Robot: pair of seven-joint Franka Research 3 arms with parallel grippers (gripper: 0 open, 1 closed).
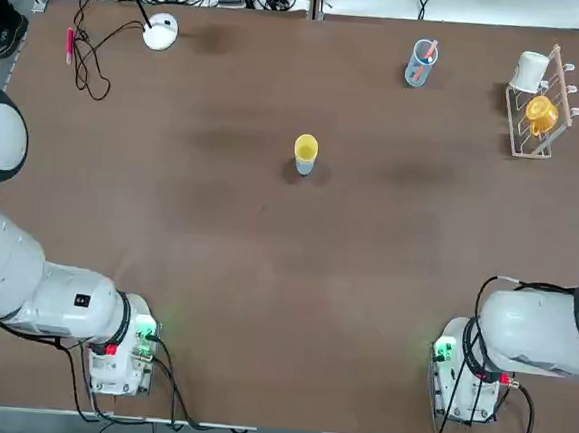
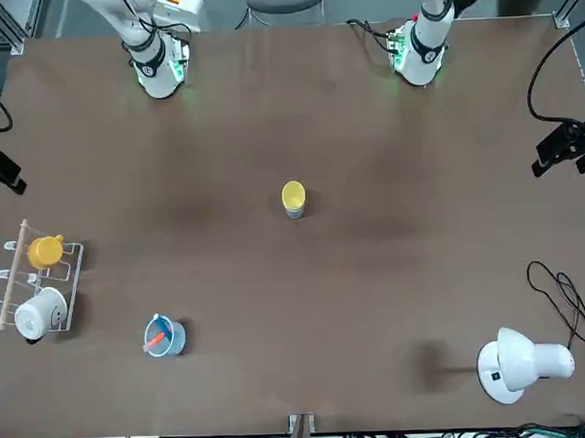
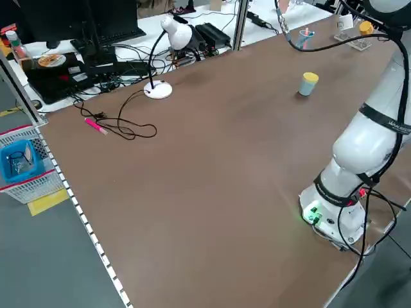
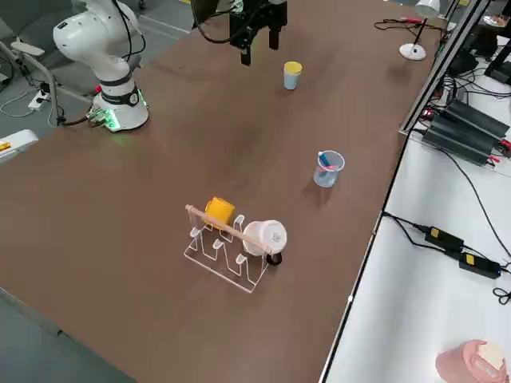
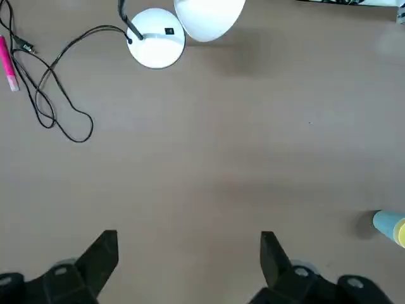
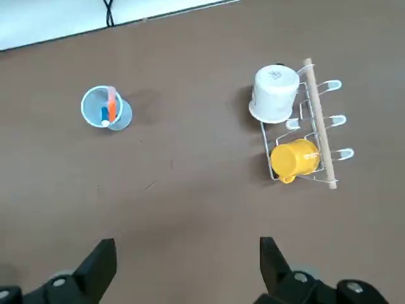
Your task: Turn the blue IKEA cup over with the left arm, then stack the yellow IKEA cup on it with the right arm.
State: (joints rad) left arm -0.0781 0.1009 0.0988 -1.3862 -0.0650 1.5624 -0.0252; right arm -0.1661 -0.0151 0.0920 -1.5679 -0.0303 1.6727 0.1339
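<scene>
Table (image 1: 266, 265) and its contents, described from the robot's left to its right. The left gripper (image 2: 562, 162) is suspended above the table's left edge, its two fingers spread wide with nothing between them. Near the far left corner lie a looped black cable (image 1: 84, 65) and a pink marker (image 1: 69, 46); just beside them, close to the far edge, stands a white desk lamp (image 1: 161, 32). The blue IKEA cup (image 1: 304, 167) stands about midway between the left and right edges, nearer the far edge than the near one. The yellow IKEA cup (image 1: 306, 147) is nested in it, mouth upward, with its rim showing above the blue one. Farther right, near the far edge, a light-blue tumbler (image 1: 417, 70) holds pens (image 1: 426, 55). Near the far right corner stands a white wire rack (image 1: 536, 146) with a wooden bar; it carries a white mug (image 1: 529, 72) toward the far edge and, beside that, an orange-yellow mug (image 1: 541, 114). The right gripper (image 6: 188, 259) is suspended at the right edge, likewise wide apart and empty.
</scene>
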